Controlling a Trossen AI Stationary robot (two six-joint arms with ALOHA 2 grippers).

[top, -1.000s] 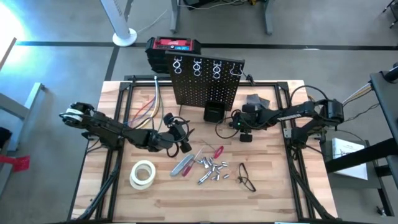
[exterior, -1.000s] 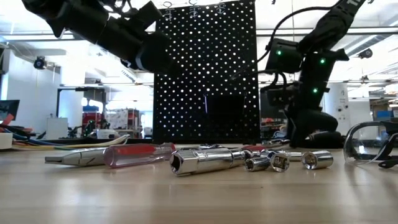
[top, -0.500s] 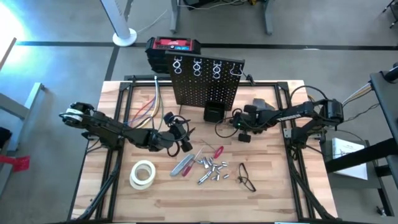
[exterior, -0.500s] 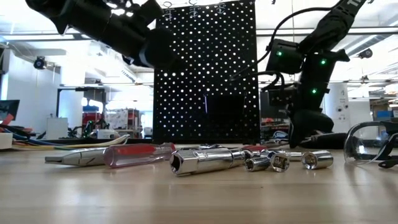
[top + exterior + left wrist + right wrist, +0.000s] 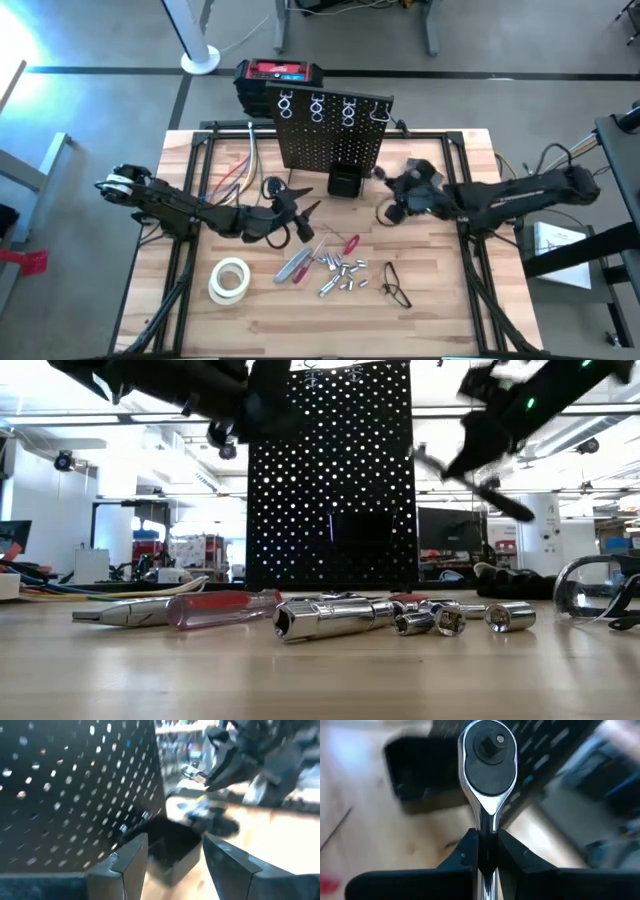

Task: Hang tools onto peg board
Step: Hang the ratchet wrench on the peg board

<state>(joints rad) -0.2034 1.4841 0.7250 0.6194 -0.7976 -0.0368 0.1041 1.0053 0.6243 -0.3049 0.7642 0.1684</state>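
Note:
The black peg board [image 5: 330, 130] stands upright at the table's far middle, with ring hooks along its top and a small black bin [image 5: 345, 181] at its foot. A silvery utility knife, a red-handled screwdriver [image 5: 350, 243] and several silvery sockets [image 5: 338, 268] lie on the table in front of it. My right gripper [image 5: 487, 837] is shut on a silvery ratchet wrench [image 5: 490, 750], right of the bin and high above the table. My left gripper [image 5: 170, 865] is open and empty, left of the bin [image 5: 172, 845] and facing it. My right gripper pinches the ratchet's slim handle [image 5: 486, 832] between its two fingers, just behind the round head. The head, square drive showing, sticks out past the fingertips, and the handle runs back between the fingers. The ratchet is lifted clear of the table.
A whitish tape roll [image 5: 230, 280] lies at the near left and safety glasses [image 5: 396, 285] at the near right. A red-and-black box [image 5: 280, 75] stands behind the board. Coloured cables [image 5: 240, 170] lie left of the board.
My right gripper has risen from low over the table's right side to high above it, carrying the ratchet and tipping. My left gripper has risen a little and gone toward the bin.

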